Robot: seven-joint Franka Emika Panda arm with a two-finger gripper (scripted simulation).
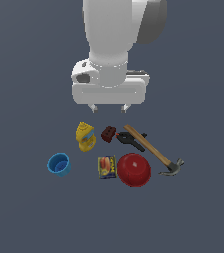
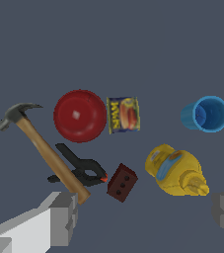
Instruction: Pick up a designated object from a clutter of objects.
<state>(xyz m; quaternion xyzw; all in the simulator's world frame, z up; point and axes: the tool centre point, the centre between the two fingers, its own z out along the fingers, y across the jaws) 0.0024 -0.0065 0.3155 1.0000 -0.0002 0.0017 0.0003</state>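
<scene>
Spread wide and holding nothing, the gripper (image 1: 109,107) hangs above the far side of the clutter, its fingertips (image 1: 92,107) clear of every object. Below it lie the yellow bottle (image 1: 85,136), the dark red block (image 1: 108,133) and the black clamp (image 1: 131,140). Apart at the exterior view's left edge of the group sits the blue cup (image 1: 59,164), upright, with bare floor all round it. Toward the right, the tin (image 1: 107,167) touches the red bowl (image 1: 134,169), and the hammer (image 1: 153,150) lies across the clamp.
</scene>
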